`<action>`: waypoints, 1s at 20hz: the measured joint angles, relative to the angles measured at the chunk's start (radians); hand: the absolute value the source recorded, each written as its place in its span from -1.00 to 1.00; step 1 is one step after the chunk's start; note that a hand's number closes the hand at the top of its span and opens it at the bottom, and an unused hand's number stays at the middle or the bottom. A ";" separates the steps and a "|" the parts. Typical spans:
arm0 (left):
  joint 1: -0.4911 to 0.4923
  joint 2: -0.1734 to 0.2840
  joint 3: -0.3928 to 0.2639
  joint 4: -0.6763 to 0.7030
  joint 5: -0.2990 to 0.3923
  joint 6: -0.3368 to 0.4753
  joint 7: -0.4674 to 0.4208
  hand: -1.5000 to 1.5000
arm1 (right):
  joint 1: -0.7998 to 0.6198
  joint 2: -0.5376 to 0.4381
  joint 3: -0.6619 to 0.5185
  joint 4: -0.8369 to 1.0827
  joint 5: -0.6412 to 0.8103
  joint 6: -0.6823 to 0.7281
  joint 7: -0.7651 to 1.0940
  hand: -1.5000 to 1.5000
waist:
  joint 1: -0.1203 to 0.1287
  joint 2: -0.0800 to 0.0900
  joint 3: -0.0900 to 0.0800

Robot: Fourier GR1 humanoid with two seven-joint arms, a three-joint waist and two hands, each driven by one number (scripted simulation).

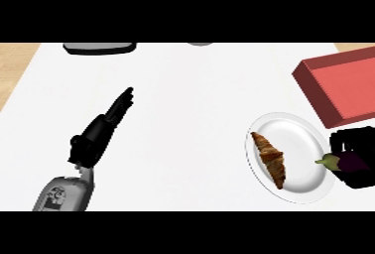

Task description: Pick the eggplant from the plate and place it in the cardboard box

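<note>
While our right hand (353,149) curls round the eggplant (338,161) at the white plate's (300,130) right rim, beside a croissant (270,158), our left hand (99,131) rests with fingers straight; the red box (344,84) lies just behind

On the bench (190,124) right now: one white plate (300,139), one croissant (270,158) lying on it, one eggplant (338,161) at its right rim, one red box (344,89), two robot hands, left (99,134) and right (359,158), and two partly cropped objects, one grey (99,47), at the far edge.
</note>
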 measured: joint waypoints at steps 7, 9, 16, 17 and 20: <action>-0.002 0.008 0.012 -0.004 0.005 -0.008 0.002 0.00 | 0.082 -0.176 -0.252 0.121 -0.232 -0.093 -0.494 1.00 | 0.003 0.004 -0.002; 0.003 0.007 0.009 -0.015 0.007 -0.012 0.008 0.00 | 0.103 -0.225 -0.325 0.154 -0.303 -0.061 -0.604 1.00 | 0.007 0.004 -0.003; 0.008 -0.016 -0.011 -0.026 -0.011 -0.003 0.022 0.00 | 0.178 -0.342 -0.537 0.208 -0.544 0.093 -0.743 1.00 | 0.011 0.003 -0.005; 0.016 -0.012 -0.013 -0.044 -0.013 -0.006 0.030 0.00 | 0.192 -0.352 -0.566 0.217 -0.571 0.105 -0.744 1.00 | 0.012 0.003 -0.005; 0.031 -0.011 -0.014 -0.056 -0.013 -0.013 0.021 0.00 | 0.207 -0.383 -0.619 0.228 -0.644 0.159 -0.715 1.00 | 0.018 0.004 -0.006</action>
